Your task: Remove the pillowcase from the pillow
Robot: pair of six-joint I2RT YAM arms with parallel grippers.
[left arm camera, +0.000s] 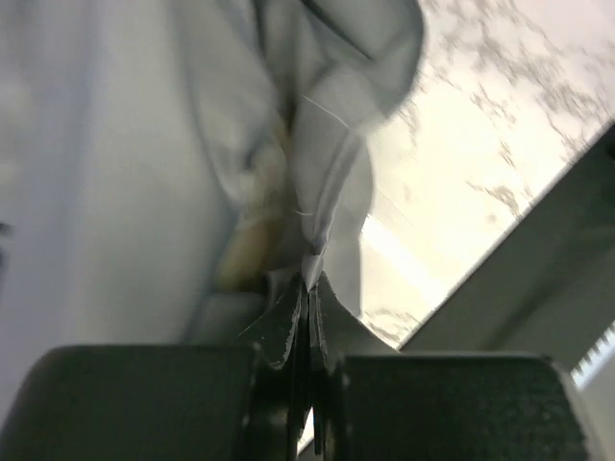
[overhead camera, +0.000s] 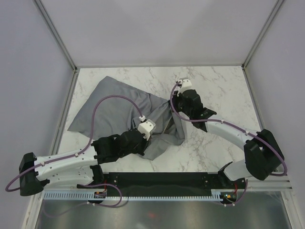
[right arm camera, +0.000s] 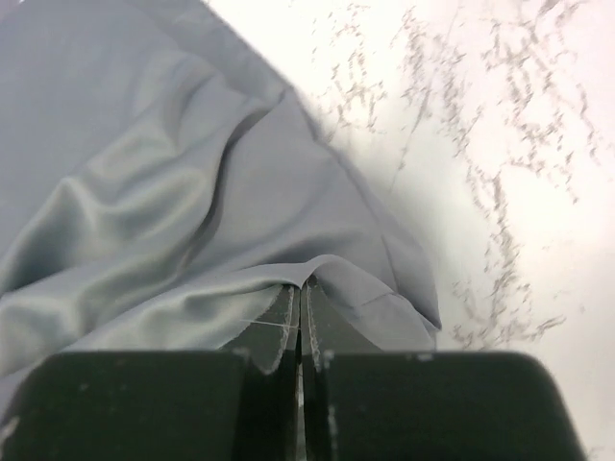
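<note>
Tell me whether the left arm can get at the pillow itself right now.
Probably not: the grey pillowcase covers the pillow, and the left gripper is shut on a pinch of that fabric.

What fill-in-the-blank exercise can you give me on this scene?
1. The left hand and right hand both pinch the ___.
2. Its colour is ___.
3. It lies on a ___-patterned table.
Missing words: pillowcase; grey; marble.
</note>
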